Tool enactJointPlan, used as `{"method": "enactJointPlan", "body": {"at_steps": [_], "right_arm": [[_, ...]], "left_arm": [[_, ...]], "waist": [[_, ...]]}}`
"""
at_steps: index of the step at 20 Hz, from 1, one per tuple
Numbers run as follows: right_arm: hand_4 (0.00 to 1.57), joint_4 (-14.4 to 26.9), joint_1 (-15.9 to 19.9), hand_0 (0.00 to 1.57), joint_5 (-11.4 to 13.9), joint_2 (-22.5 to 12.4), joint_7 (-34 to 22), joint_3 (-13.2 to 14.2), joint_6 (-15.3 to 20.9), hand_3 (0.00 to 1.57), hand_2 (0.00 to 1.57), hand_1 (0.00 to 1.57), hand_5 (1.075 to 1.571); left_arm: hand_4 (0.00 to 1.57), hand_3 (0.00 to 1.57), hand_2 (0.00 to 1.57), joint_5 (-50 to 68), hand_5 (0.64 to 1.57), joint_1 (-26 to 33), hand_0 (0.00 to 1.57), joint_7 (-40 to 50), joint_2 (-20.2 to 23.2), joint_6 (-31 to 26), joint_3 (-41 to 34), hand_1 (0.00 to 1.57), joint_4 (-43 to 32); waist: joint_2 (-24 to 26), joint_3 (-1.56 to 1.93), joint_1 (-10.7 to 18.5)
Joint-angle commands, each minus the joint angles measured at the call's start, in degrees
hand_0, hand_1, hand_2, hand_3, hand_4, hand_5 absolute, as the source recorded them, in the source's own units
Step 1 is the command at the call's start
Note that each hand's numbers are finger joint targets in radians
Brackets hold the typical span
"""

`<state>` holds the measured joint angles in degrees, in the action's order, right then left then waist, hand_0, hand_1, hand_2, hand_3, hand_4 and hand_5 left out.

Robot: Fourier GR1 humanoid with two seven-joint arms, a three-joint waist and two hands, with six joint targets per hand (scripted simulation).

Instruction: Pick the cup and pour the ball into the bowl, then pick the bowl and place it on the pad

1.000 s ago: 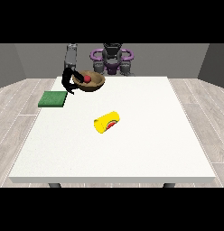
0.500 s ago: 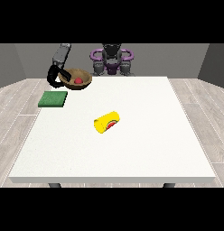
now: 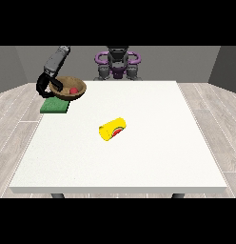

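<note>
Your hand at the view's left [image 3: 45, 85] has its fingers curled round the rim of the bowl [image 3: 68, 88], red ball [image 3: 73, 90] inside, held above the green pad's [image 3: 55, 106] far edge. It has carried left since earlier; next lower it squarely onto the pad. The yellow cup [image 3: 113, 128] lies tipped mid-table

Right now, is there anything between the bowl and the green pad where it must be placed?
Nothing visible. The hand at the view's left holds the bowl, with the red ball inside, over the pad's far edge. The yellow cup lies on its side mid-table, far from there.
</note>
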<state>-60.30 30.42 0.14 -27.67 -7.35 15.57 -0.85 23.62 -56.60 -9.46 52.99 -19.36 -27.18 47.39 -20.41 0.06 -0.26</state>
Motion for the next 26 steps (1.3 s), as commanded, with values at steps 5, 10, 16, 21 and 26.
{"method": "enactJointPlan", "body": {"at_steps": [5,10,16,21,26], "right_arm": [[1.30,12.56,4.51,1.57,-5.01,-7.04,7.85,7.58,-6.60,1.00,1.57,1.57,1.541],[1.30,18.75,7.41,1.57,-2.99,-10.05,14.22,7.85,-7.25,0.59,1.57,1.57,1.552],[1.25,27.16,9.16,1.57,-1.93,-13.64,18.71,8.74,-9.38,0.58,1.57,1.57,1.559],[1.26,27.26,10.31,1.57,-3.15,-15.41,13.86,8.61,-13.03,0.89,1.57,1.57,1.566],[1.24,25.10,10.25,1.57,-0.89,-12.44,11.48,5.61,-10.11,1.30,1.57,1.57,1.570]], "left_arm": [[0.01,0.00,0.00,0.97,1.532,1.21,0.00,-0.62,1.41,0.16,-0.85,0.00,3.57],[0.13,0.00,0.00,1.97,1.532,-1.48,0.00,2.50,2.84,2.24,-0.73,0.00,7.47],[0.00,0.00,0.00,5.35,1.528,-0.56,0.00,7.24,1.18,4.36,-0.95,0.00,14.25],[0.00,0.00,0.00,4.16,1.532,2.71,0.00,5.21,-0.07,3.67,-0.21,0.00,11.82],[0.00,0.00,0.00,3.03,1.535,5.20,0.00,1.26,-0.86,0.76,0.48,0.00,7.95]], "waist": [[-3.81,0.02,1.36],[-7.31,0.08,1.10],[-7.83,0.08,2.26],[-2.38,-0.04,1.47],[-0.60,-0.08,1.78]]}}
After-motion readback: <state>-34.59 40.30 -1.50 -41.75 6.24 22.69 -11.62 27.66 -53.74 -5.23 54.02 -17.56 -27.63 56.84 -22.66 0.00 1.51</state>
